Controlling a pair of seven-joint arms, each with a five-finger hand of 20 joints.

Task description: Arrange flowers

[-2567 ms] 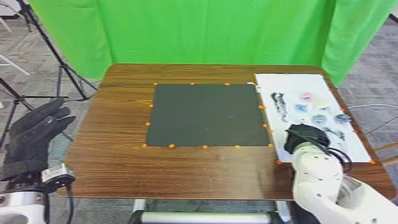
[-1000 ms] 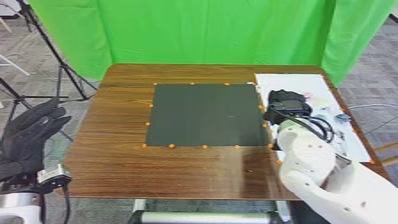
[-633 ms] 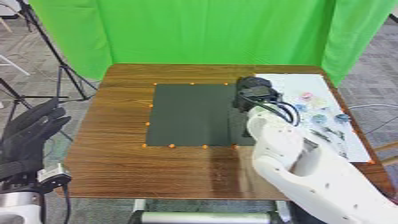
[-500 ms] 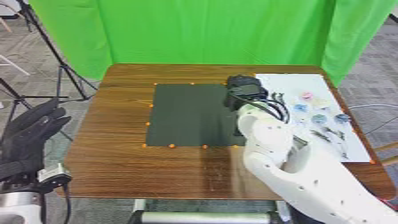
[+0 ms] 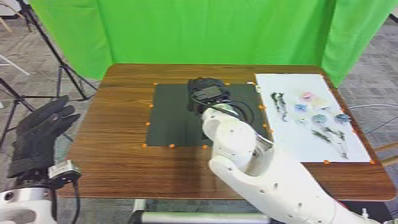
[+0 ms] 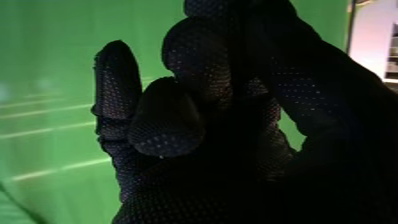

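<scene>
Over the upper part of the dark mat (image 5: 178, 125) is my right hand (image 5: 207, 90), its forearm stretching in from the lower right. In the right wrist view, the black glove of my right hand (image 6: 209, 135) stands against green cloth; whether it holds a flower is hidden. The white sheet (image 5: 293, 145) at the right bears a pink flower (image 5: 307, 95), a blue flower (image 5: 300, 107), a cream flower (image 5: 321, 103), a blue-grey bloom (image 5: 342, 118) and dark green sprigs (image 5: 279, 104). Lower on it lie thin stems (image 5: 336, 134). My left hand (image 5: 37, 132) is open beside the table's left edge.
Small orange markers (image 5: 172, 146) line the mat and sheet. A green curtain (image 5: 213, 35) hangs behind the brown table (image 5: 133, 175). A black tripod (image 5: 62, 62) stands on the floor beyond the left edge.
My right hand has gone from the lower part of the white sheet up and then left, over the dark mat. My left hand has shifted slightly to the right.
</scene>
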